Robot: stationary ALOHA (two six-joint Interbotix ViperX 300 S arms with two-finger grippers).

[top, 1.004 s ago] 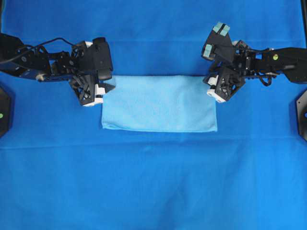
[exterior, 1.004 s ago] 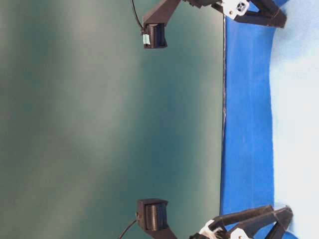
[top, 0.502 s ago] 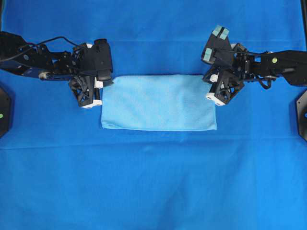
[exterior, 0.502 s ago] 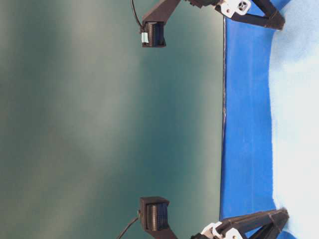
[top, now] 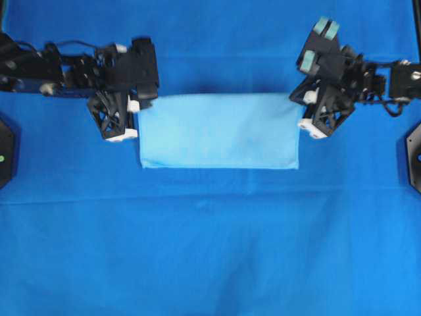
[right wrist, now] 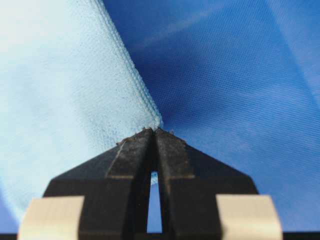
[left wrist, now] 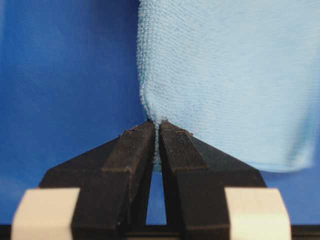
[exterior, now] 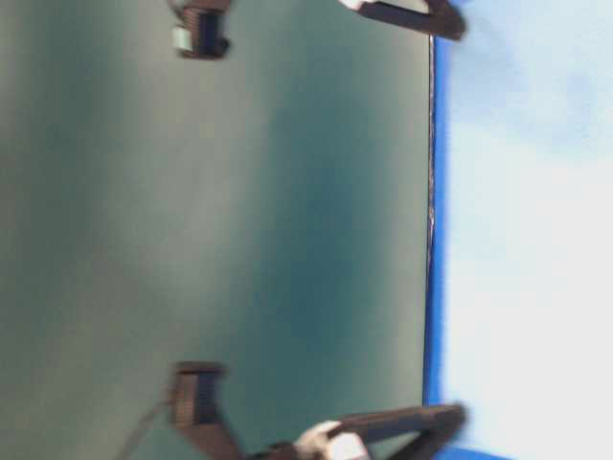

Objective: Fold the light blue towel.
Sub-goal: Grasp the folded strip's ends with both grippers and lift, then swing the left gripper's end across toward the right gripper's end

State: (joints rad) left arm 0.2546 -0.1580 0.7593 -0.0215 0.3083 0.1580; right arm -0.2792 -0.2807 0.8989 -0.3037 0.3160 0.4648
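Note:
The light blue towel is a wide rectangle, folded over, in the middle of the overhead view. Its far edge is raised off the cloth between my two grippers. My left gripper is shut on the towel's far left corner. My right gripper is shut on the far right corner. In the table-level view the towel hangs as a pale sheet filling the right side, with a dark fingertip at the top and another fingertip at the bottom.
A deep royal-blue table cloth covers the whole table. Both black arms reach in from the sides, the left arm and the right arm. Black fixtures sit at the left edge and right edge.
Both grippers have shut on the towel's far corners and lifted them. The towel's far edge has risen and now fills more of the table-level view.

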